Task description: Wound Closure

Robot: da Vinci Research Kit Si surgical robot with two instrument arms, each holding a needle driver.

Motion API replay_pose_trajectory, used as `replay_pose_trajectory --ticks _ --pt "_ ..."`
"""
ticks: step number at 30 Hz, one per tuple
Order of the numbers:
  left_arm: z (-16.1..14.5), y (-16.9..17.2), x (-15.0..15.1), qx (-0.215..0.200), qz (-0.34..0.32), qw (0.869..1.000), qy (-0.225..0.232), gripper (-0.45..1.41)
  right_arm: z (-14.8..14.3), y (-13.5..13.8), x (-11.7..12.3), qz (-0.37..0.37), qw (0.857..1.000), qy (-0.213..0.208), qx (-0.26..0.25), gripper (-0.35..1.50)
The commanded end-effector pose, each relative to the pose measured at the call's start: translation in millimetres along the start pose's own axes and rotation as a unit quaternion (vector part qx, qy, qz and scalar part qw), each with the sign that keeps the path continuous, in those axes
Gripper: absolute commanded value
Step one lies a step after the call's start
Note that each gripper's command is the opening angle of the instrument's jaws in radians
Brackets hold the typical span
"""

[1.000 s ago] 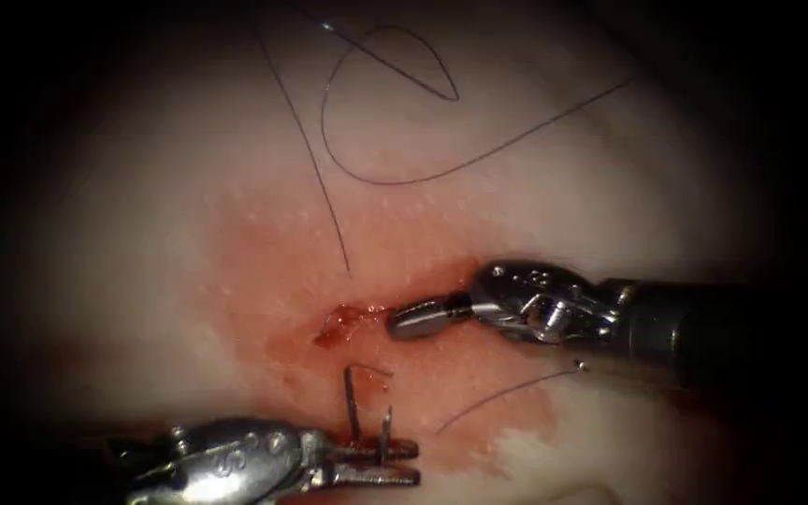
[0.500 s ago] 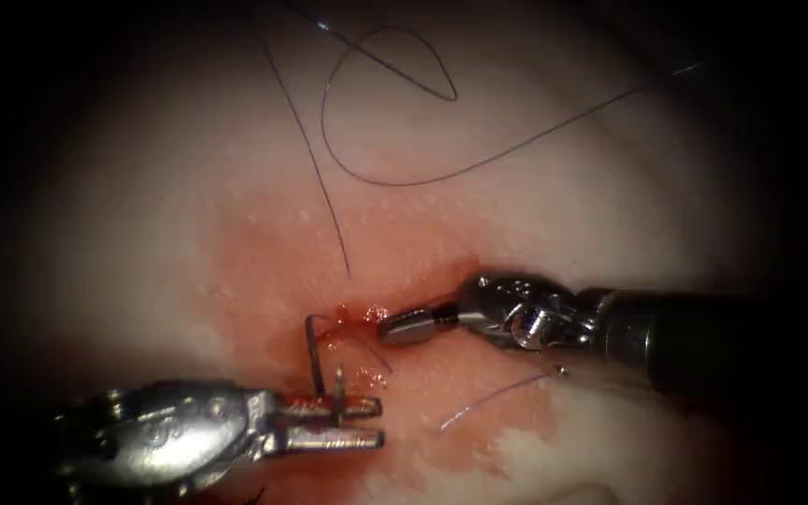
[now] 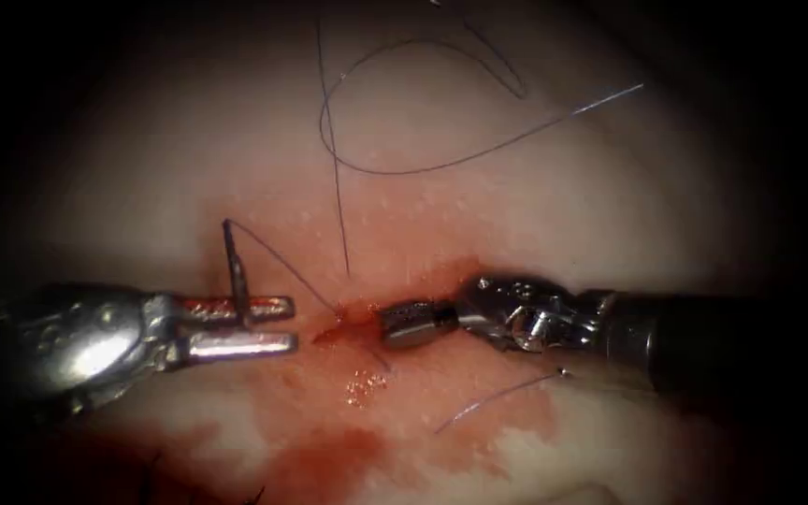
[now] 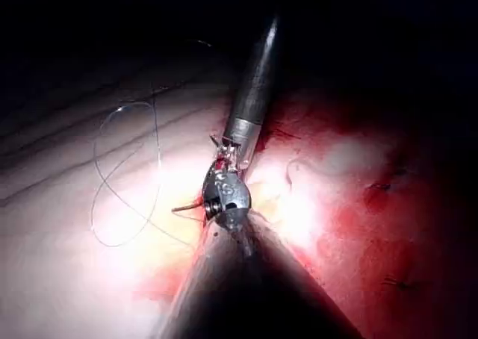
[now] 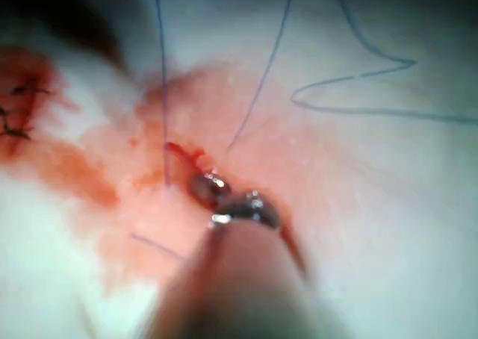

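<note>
Item one, the tissue (image 3: 535, 187): we record a pale slab with a red-stained band across its middle and a small cut (image 3: 339, 327) at the centre of that band. Red fluid (image 3: 329, 458) pools on the near side of the cut, with a few bubbles just below it.

Item two, the right tool (image 3: 413, 323): its dark shaft enters level from the right, wrist straight, and its tip lies over the middle of the cut. We see the two jaws pressed together with nothing between them.

Item three, the left tool (image 3: 264, 323): it reaches in level from the left, its tip just left of the cut. The jaws lie parallel and narrowly apart, and the needle (image 3: 236, 271) crosses the upper jaw near its middle; we judge them clamped on the needle's body. The needle stands nearly upright, free of the tissue, on the left side of the cut.

Item four, the thread (image 3: 404, 168): one strand runs from the needle's top down to the cut; long loops lie on the far tissue. A short cut end of thread (image 3: 497, 402) lies below the right tool.

We read no lettering on either tool.
</note>
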Motion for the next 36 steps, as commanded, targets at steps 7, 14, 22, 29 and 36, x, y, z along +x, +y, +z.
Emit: replay_pose_trajectory --ticks 7,14,22,29,36 --pt "-1.1 -1.3 0.0 0.016 0.011 1.0 -0.004 -0.45 0.1 -2.6 2.3 -0.007 1.0 0.003 0.011 0.86" --pt "-1.2 -1.9 -0.7 0.034 0.022 0.999 -0.009 -0.45 1.3 -4.3 1.6 -0.015 1.0 -0.01 0.026 0.84" --pt "-1.0 -1.9 -1.0 0.045 0.024 0.999 -0.006 -0.45 2.3 -3.1 0.0 -0.025 0.999 -0.035 0.01 0.2" --pt "-0.5 -1.6 -1.1 0.044 0.026 0.999 0.001 -0.45 1.0 -3.5 -0.5 -0.032 0.997 -0.067 0.01 -0.35" --pt "0.0 -1.8 -2.7 0.034 0.035 0.999 0.02 -0.45 -0.2 -6.9 -1.3 -0.034 0.993 -0.113 0.002 -0.35"
